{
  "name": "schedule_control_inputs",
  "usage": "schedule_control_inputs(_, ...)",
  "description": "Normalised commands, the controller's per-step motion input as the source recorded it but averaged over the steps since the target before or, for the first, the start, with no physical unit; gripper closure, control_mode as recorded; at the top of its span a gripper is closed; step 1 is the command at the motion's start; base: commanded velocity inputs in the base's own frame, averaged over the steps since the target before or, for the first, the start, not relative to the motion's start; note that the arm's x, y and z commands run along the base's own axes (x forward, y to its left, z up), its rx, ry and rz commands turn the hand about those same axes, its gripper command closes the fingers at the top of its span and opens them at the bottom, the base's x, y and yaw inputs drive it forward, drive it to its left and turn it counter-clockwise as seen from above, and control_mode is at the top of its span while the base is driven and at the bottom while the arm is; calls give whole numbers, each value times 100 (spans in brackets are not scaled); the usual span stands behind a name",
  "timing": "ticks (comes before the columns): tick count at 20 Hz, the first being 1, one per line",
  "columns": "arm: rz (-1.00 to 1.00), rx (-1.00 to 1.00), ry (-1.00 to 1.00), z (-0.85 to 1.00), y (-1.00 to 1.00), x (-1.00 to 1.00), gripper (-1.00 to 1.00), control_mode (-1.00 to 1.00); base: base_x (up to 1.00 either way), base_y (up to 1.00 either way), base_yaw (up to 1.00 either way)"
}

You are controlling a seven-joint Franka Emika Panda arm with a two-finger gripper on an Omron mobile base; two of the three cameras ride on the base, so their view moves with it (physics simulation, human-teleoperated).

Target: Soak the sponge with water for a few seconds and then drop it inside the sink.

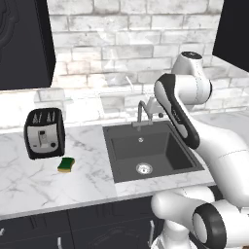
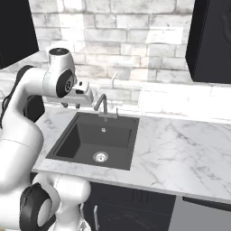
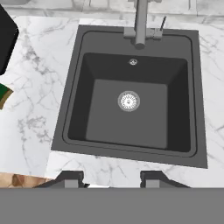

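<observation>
The sponge, yellow with a dark green top, lies on the marble counter left of the sink, just in front of the toaster. Its corner shows at the left edge of the hand view. My gripper hangs above the near rim of the sink, looking straight down into the dark basin and its silver drain. The two fingertips stand apart with nothing between them. In the right base view the hand hovers over the sink's left rear corner, beside the tap. Water is out of view.
A black-and-silver toaster stands on the counter left of the sink, behind the sponge. The grey gooseneck tap rises at the sink's back edge. Dark wall cabinets hang at both sides, over marble counter that runs either side of the sink.
</observation>
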Motion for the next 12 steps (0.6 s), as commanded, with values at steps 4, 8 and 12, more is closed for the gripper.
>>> schedule_control_inputs(4, 0, 0, 0, 0, 0, -14, -100, -100, 0, 0, 0)
schedule_control_inputs(8, 0, 2, -2, 0, 0, -41, -100, -100, 0, 0, 0)
schedule_control_inputs(12, 0, 2, -10, 0, -3, -45, -100, -100, 0, 0, 0)
